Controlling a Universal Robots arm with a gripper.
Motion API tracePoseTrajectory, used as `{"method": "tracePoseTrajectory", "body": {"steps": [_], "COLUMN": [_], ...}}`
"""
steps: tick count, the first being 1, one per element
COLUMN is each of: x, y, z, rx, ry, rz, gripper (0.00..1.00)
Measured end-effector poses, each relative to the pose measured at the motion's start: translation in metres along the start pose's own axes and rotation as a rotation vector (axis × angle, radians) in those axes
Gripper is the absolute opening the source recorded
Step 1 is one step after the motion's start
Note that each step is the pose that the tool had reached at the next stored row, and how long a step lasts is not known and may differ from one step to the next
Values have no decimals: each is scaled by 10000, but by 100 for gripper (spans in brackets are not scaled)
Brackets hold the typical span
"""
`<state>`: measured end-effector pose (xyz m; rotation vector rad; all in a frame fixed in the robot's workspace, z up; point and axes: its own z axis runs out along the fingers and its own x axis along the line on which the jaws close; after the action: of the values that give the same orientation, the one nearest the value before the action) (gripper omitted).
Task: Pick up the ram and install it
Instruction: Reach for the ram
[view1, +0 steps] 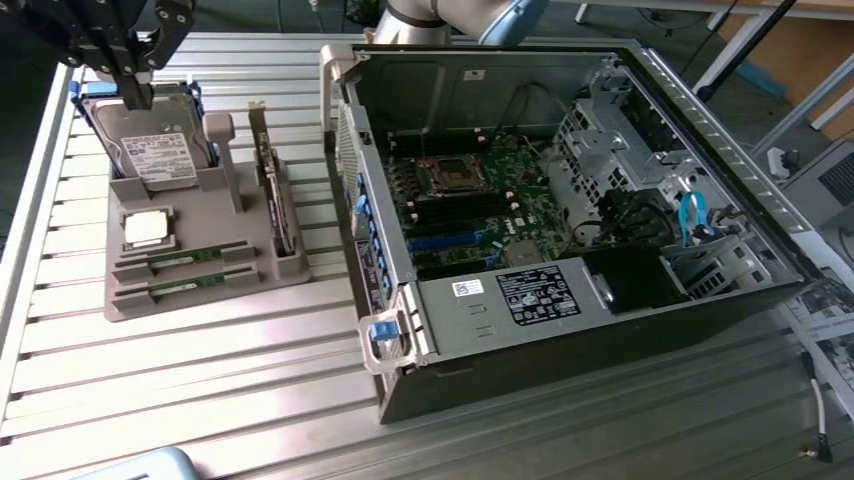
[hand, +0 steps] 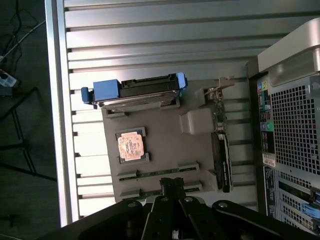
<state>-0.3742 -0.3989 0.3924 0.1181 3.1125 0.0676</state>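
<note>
Barely started. Gripper (view1: 138, 98) pinched together, empty, hovering above parts tray (view1: 200, 300). Ram (view1: 187, 258) untouched in tray slot; pickup, install both left.

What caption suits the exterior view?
Shut black claw above grey plastic tray holding two thin green ram sticks, beside open computer case.

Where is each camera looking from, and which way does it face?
Exterior view: raised, apart from the robot, looking down across the tray and the open computer case; arm behind the case, shut jaws near the hard drive.
Wrist view: on the wrist, facing down onto the tray; shut jaws show.
Shared: tray, hard drive, ram sticks, case.
</note>
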Motion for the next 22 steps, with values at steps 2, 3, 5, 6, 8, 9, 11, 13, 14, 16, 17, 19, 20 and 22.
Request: {"method": "tracePoseTrajectory", "body": {"steps": [2,3,5,6,8,9,11,13,14,16,17,19,20,22], "x": [9,8,9,10,11,10,8,6,6,4,4,2,2,1], "y": [-1,-1,-1,-1,-5,-11,-25,-41,-50,-69,-78,-99,-105,-120], "z": [0,0,-1,0,0,0,-1,-2,-3,-3,-4,-5,-5,-5], "rx": [0,0,0,0,0,0,1,2,2,3,3,4,4,5], "ry": [0,0,1,0,0,0,-1,1,0,0,0,0,0,-1], "rz": [-2,-2,-2,-1,0,-1,-1,-1,-1,-1,-1,-1,-1,-1], "gripper": [10,10,10,10,10,10,10,10,10,10,10,10,10,10]}}
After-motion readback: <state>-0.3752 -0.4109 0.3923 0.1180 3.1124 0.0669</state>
